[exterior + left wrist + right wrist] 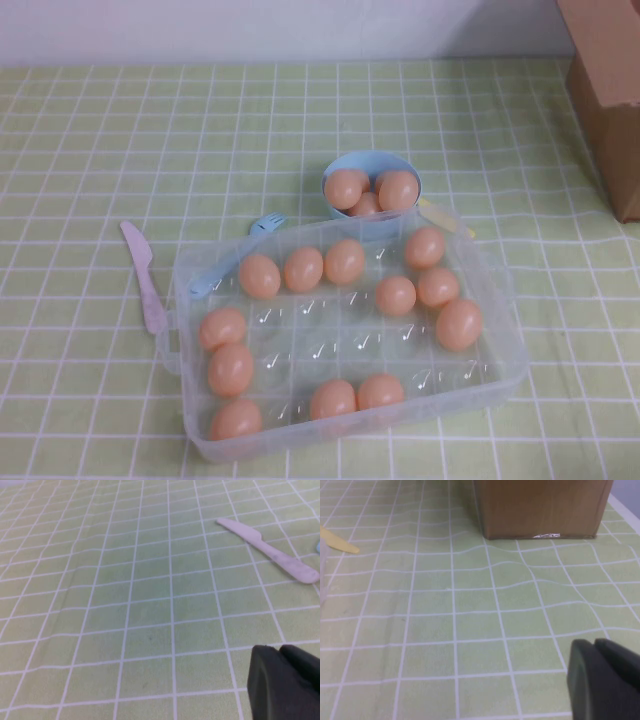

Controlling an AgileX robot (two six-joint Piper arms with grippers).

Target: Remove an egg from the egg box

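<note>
The clear plastic egg box (350, 428) stands at the near middle of the green checked cloth in the high view. Several peach-orange eggs lie in its cells, four of them in the far row. Neither arm shows in the high view. My left gripper (278, 650) is shut and empty, low over bare cloth left of the box, with a pink knife ahead of it. My right gripper (594, 643) is shut and empty, over bare cloth right of the box, facing a cardboard box.
A light-blue bowl (372, 162) with three eggs stands just behind the egg box. A pink plastic knife (143, 275) (270, 550) lies left of the box, with a blue fork (266, 223) at the far left corner. A yellow utensil (446, 218) (337, 541) lies behind the box. A cardboard box (610, 90) (540, 505) stands at the far right.
</note>
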